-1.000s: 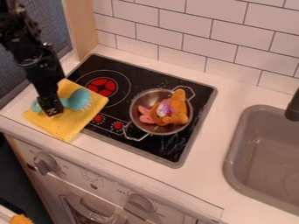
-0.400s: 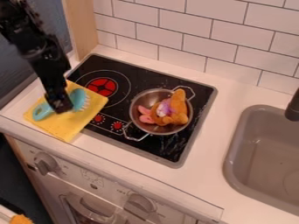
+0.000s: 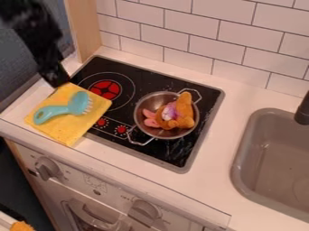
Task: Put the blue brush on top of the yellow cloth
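Observation:
The black gripper hangs at the upper left, over the back corner of the yellow cloth. The blue brush lies on the cloth, its handle toward the left and its bristle head toward the right. A gap separates the gripper from the brush, which stands free of it. The cloth lies at the left, partly over the stove's front left corner.
A metal pot holding an orange plush toy stands on the black stove, right of the cloth. Farther right is a grey sink with a black faucet. A tiled wall runs behind the counter.
The gripper has risen away from the brush and now hangs farther back. The brush, partly covered by the gripper before, shows in full and rests on the cloth.

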You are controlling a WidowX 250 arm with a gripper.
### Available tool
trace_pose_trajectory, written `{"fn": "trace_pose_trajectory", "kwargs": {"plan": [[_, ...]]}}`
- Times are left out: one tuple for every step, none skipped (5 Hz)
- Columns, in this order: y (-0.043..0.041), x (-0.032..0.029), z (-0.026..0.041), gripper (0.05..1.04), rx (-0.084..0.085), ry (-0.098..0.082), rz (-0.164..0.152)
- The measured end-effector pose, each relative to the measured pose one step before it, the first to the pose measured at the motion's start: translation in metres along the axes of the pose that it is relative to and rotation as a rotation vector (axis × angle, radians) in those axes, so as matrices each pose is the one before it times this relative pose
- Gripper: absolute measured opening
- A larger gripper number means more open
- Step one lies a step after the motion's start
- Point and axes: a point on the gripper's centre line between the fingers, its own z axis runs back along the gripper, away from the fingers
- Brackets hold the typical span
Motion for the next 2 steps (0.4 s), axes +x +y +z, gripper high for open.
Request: {"fn": "trace_pose_trajectory", "kwargs": {"plan": [[0.00367, 0.01124, 0.02456, 1.000, 0.0354, -0.0340, -0.0062], [-0.00422, 0.00523, 0.01710, 1.000, 0.1182, -0.0563, 0.0350]]}}
